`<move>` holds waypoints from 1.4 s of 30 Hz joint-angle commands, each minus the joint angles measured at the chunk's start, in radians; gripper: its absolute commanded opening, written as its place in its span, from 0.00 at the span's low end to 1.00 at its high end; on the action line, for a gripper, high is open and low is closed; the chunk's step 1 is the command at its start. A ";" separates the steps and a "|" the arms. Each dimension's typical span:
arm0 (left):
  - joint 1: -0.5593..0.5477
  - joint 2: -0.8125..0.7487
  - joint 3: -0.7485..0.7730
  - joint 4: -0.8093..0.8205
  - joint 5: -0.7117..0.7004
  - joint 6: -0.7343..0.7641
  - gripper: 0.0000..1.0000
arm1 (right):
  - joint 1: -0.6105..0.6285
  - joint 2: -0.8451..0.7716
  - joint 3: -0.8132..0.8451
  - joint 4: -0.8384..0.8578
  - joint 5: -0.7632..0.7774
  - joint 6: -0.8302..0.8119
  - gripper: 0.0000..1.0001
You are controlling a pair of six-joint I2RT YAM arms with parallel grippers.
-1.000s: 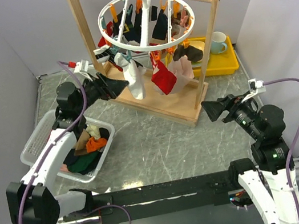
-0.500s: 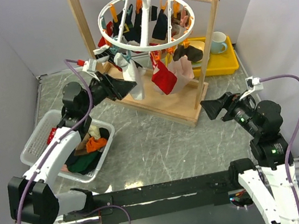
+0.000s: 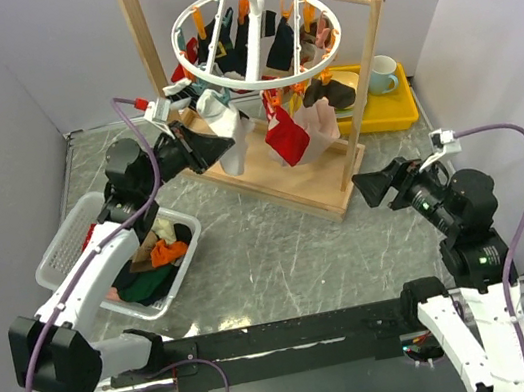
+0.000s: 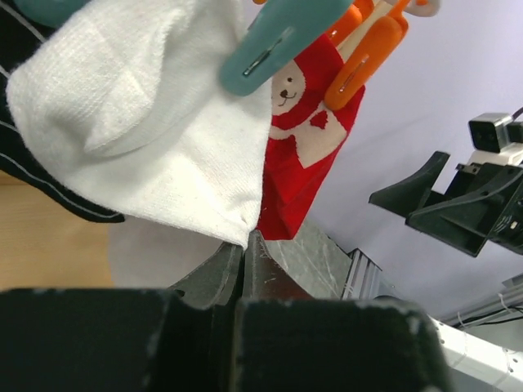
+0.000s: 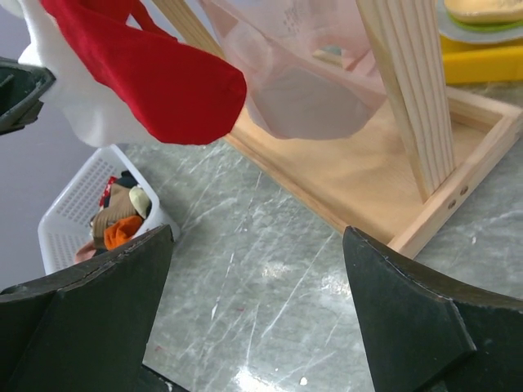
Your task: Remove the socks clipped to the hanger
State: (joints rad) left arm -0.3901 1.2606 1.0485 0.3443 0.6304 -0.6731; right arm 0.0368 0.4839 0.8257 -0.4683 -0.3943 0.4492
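The wooden rack point(image 3: 291, 186) at the table's 12 o'clock carries the ring hanger point(image 3: 258, 84), its clips hung with socks. The white sock point(image 4: 147, 122), at the ring's 8 o'clock, is pinched by its lower edge in the left gripper point(image 4: 243, 245), jaws shut on the fabric. A steady pull toward 7 o'clock, away from the teal clip point(image 4: 278, 41), should free it without swinging the ring. The right gripper point(image 5: 260, 237) hangs open and empty at 4 o'clock.
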 commanded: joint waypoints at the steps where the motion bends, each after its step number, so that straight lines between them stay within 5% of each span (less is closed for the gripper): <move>1: -0.006 -0.069 0.057 -0.057 0.002 0.061 0.01 | 0.005 0.028 0.101 -0.023 0.002 -0.050 0.91; 9: -0.006 -0.121 0.050 -0.125 -0.061 0.106 0.01 | 0.055 0.116 0.176 -0.012 -0.002 -0.034 0.87; 30: -0.007 -0.170 0.010 -0.117 -0.046 0.086 0.01 | 0.736 0.632 0.622 0.161 0.537 -0.058 0.83; 42: -0.007 -0.221 0.007 -0.140 -0.041 0.087 0.01 | 0.844 0.872 0.848 0.246 0.736 -0.142 0.81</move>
State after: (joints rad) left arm -0.3923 1.0763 1.0603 0.1959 0.5781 -0.5869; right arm 0.8528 1.2980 1.5871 -0.3019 0.2234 0.3420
